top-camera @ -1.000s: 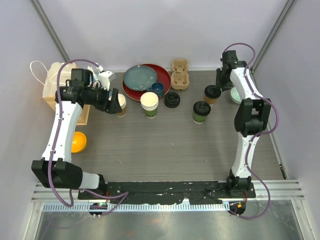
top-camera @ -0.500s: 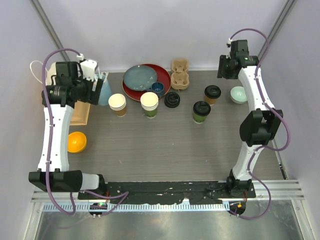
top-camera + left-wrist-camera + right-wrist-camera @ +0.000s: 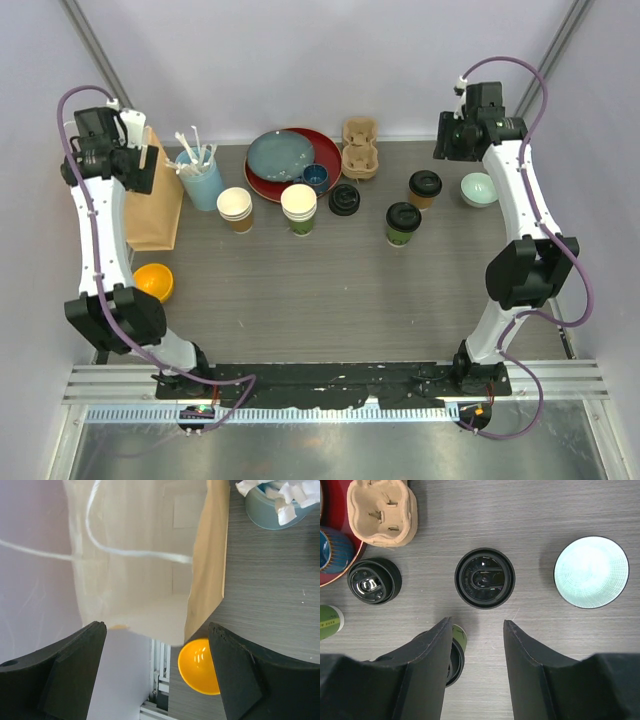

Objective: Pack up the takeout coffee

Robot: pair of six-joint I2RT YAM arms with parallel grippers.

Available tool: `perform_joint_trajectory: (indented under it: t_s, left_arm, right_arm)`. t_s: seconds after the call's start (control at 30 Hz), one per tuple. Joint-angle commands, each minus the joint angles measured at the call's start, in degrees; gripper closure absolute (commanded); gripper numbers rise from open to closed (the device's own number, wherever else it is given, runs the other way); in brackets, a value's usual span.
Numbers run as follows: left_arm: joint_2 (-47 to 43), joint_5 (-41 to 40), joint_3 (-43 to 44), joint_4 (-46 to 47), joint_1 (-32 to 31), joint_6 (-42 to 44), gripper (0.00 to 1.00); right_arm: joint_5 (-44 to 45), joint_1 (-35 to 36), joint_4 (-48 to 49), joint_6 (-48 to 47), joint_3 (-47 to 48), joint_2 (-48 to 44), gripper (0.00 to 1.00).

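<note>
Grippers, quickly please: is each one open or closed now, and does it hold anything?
Left gripper: open, holding nothing, over the paper bag.
Right gripper: open, holding nothing, above a lidded cup.

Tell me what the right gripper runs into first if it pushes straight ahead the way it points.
Most likely the lidded brown cup, which sits just beyond the open right gripper. Depth is unclear, so it may instead reach bare table just short of the cup.

Green-sided cup point(image 3: 461, 639) — half hidden
</note>
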Motion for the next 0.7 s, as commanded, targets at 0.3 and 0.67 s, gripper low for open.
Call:
perform_joint_trajectory:
  t_s: [0.3, 0.67]
  left_arm:
    - [12.3, 10.6, 9.1, -3.1, 2.7, 0.7, 0.3]
    - [9.0, 13.1, 10.5, -6.1, 2.7, 0.2, 1.0]
  right_arm:
    - [3.1, 1.0, -1.0, -0.3, -3.6, -7.0, 0.49]
    - [3.3, 1.0, -0.3, -1.8, -6.5, -9.0, 0.5]
